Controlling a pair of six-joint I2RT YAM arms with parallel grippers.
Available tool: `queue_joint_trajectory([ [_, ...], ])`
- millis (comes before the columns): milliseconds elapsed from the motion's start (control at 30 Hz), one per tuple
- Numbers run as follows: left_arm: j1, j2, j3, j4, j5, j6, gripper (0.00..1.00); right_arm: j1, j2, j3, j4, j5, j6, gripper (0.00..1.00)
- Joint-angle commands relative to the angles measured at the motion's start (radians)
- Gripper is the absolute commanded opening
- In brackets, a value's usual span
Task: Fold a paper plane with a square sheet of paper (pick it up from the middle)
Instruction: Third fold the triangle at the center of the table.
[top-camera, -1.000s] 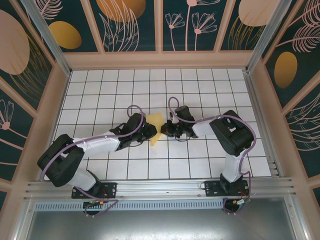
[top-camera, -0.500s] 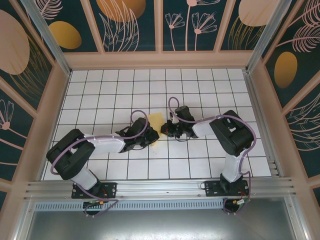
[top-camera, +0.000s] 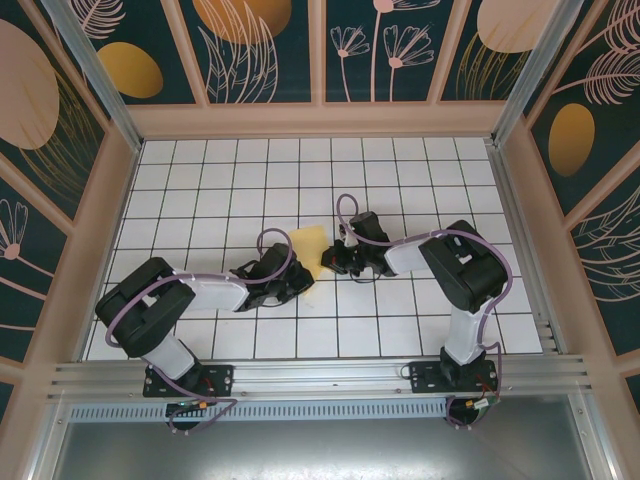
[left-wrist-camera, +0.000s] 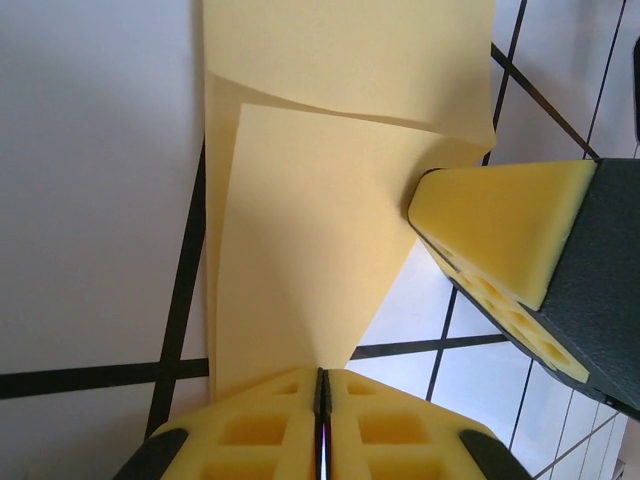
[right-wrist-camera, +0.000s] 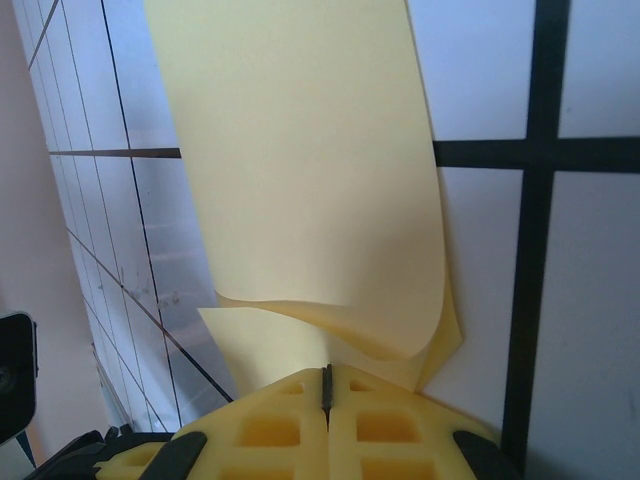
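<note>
paper sheet (top-camera: 308, 243) sat mid-table (top-camera: 200, 180), part-folded, between the two arms. left gripper (left-wrist-camera: 322, 400) had its pads closing on the sheet's narrow near end. right gripper (right-wrist-camera: 325, 385) was clamped on the doubled edge at the opposite side. Looked like a two-point hold in the making: one end anchored so the flap could be pulled taut and creased straight. Upper layer curled loose by the right pads, so the crease probably wasn't set yet.

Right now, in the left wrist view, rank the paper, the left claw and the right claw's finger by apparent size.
1. paper
2. left claw and right claw's finger: about alike, both close to the camera, so unranked.
</note>
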Motion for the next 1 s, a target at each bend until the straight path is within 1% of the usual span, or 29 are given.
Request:
queue_joint_trajectory([
  [0,-0.011,0.013,-0.022,0.032,0.015,-0.025,0.12,0.007,0.062,-0.034,-0.085,0.082,-0.001,0.00],
  [267,-0.032,0.003,-0.048,0.032,0.025,-0.032,0.12,0.005,0.066,-0.036,-0.087,0.081,-0.003,0.00],
  [367,-0.057,-0.005,-0.049,-0.019,0.009,-0.022,0.12,0.006,0.062,-0.037,-0.090,0.082,-0.005,0.00],
  [467,-0.064,-0.019,-0.082,-0.045,-0.002,-0.030,0.12,0.006,0.062,-0.039,-0.091,0.082,-0.006,0.00],
  [600,-0.064,-0.060,-0.121,-0.075,-0.031,-0.046,0.11,0.006,0.062,-0.040,-0.093,0.086,-0.007,0.00],
  [733,-0.064,-0.110,-0.121,-0.110,-0.054,-0.037,0.10,0.006,0.061,-0.043,-0.096,0.086,-0.005,0.00],
  [967,-0.064,-0.209,-0.094,-0.057,-0.037,0.036,0.09,0.006,0.053,-0.047,-0.097,0.100,0.010,0.00],
])
